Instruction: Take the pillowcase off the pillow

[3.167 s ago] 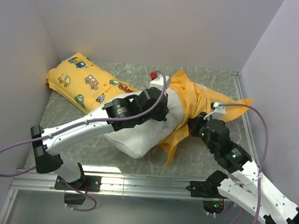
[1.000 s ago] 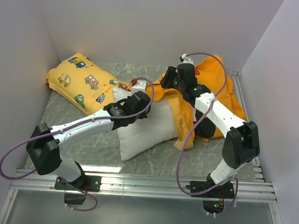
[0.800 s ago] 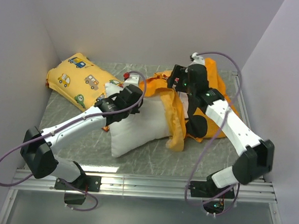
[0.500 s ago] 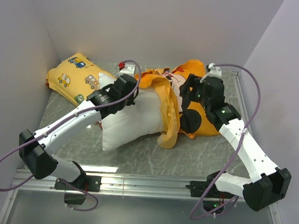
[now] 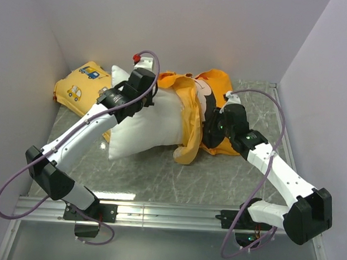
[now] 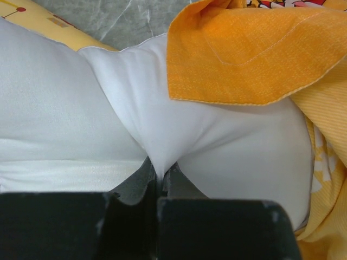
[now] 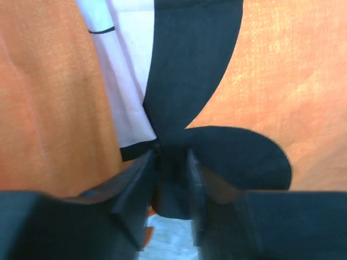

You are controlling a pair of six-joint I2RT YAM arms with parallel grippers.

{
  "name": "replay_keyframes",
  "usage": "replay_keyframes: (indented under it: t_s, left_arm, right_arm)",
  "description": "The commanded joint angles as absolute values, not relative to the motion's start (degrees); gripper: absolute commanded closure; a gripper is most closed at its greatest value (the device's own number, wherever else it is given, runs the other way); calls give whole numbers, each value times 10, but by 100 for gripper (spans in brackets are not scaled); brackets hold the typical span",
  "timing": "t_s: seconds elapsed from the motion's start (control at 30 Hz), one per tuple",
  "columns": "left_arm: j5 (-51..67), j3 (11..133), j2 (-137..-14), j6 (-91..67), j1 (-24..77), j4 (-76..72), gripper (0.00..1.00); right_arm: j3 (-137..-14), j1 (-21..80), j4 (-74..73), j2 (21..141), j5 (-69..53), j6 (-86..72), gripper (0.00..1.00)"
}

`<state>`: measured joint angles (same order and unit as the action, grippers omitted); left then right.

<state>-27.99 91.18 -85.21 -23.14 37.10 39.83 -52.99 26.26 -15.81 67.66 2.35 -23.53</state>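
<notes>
1. Top external view.
   - The pillow [image 5: 150, 125] lies across the centre of the frame on the table [image 5: 176, 177]. Its left part is bare white.
   - Its right end sits inside the pillowcase [image 5: 192, 107], which is bunched orange at upper centre-right.
   - The left gripper [image 5: 144, 86] is at the pillow's upper left edge. Its fingertips are hidden under the wrist housing, so their state is unreadable here.
   - The right gripper [image 5: 215, 126] is on the black print right of centre, with its tips buried in fabric.
   - The yellow car-print pillow [image 5: 82, 83] at upper left is largely covered by the white pillow and the left arm.

2. Left wrist view.
   - The left gripper [image 6: 158, 176] at lower centre has its fingers pressed together on a pinched ridge of white pillow [image 6: 65, 119] cloth.
   - The pillowcase [image 6: 244, 54] hem overlaps the pillow at upper right and is cut off by the frame edge.
   - A sliver of the yellow car-print pillow [image 6: 32, 16] and a patch of table [image 6: 130, 16] show at the top left.

3. Right wrist view.
   - The right gripper [image 7: 171, 162] has its fingers closing on a fold of the pillowcase's [image 7: 271, 81] black print.
   - The fingers are blurred.
   - A pale patch at the bottom is unidentifiable.
</notes>
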Motion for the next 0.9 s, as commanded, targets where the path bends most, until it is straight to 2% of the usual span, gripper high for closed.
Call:
replay_keyframes:
  t_s: [0.0,0.03,0.13,0.23,0.3,0.4,0.43,0.5,0.53,0.63,0.73,0.87]
  left_arm:
    - [-292,969,-832,-223,347,340,100]
    - [-285,971,-830,-224,340,338,99]
    - [-260,972,-821,-228,314,337,100]
    - [-243,975,-817,-230,284,345,100]
    - [-229,974,-809,-237,249,346,100]
    - [-179,962,-795,-245,220,332,99]
    - [-168,960,-798,-244,220,333,99]
    - [-161,957,-803,-246,220,337,99]
    - [-158,954,-804,-247,220,337,99]
    - [-156,938,-796,-247,220,326,100]
    - [-156,940,-797,-247,220,328,100]
    - [-156,947,-800,-244,220,330,99]
  right_arm:
    - [-533,267,-130,681,24,-241,73]
    - [-537,266,-135,685,27,-242,87]
    - [-547,265,-154,683,63,-247,100]
    - [-547,242,-175,680,112,-257,100]
    - [-545,191,-186,680,111,-266,100]
    - [-532,154,-162,656,27,-265,100]
    - [-526,162,-151,644,2,-265,88]
    - [-526,212,-134,633,2,-258,76]
    - [-534,237,-134,634,29,-251,67]
    - [-542,309,-129,650,68,-228,52]
    - [-546,343,-120,677,70,-225,43]
    - [-560,360,-117,716,81,-223,41]
